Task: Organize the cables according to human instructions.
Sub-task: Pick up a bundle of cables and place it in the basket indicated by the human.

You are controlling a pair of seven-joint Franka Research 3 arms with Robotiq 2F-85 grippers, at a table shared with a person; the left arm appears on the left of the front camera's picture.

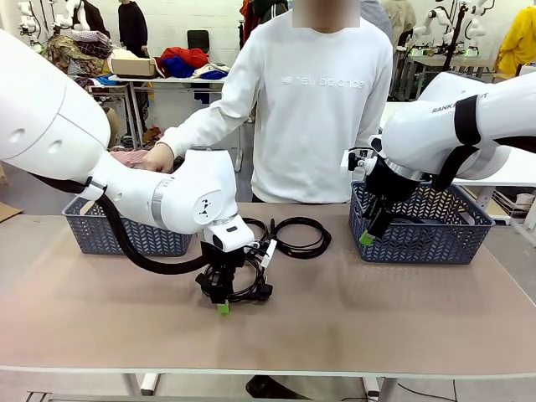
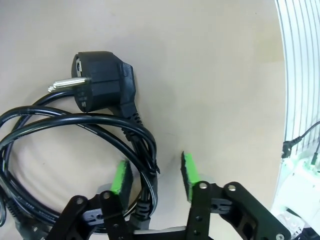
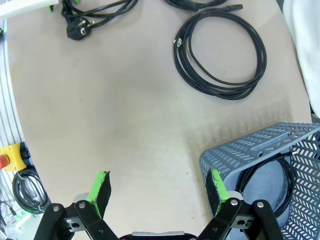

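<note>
Cables are lying in loose coils around the middle of the desk (image 1: 402, 318). The left gripper (image 2: 152, 172) is pointing straight down over the near cable (image 1: 254, 290), the coil lying closer to the desk's front edge. Its fingers are standing apart with several of the coil's strands running up between them. One green pad (image 2: 120, 177) is sitting just beside the strands, while bare desk is showing between them and the other pad. The cable's black plug (image 2: 102, 82) is lying flat beyond the fingertips, its metal pins pointing sideways along the coil's edge.

The far cable (image 3: 220, 55) is resting as a neat round loop toward the desk's far edge, well apart from both grippers. The right gripper (image 3: 157, 187) is hovering with its fingers spread wide and nothing between them, just beside the near corner of the right basket (image 1: 427, 239), which is standing at the desk's far right corner. A basketed cable (image 3: 267, 167) is lying inside it. The person is standing at the far edge, one hand (image 1: 159, 157) reaching over the left basket (image 1: 126, 239) at the far left corner
</note>
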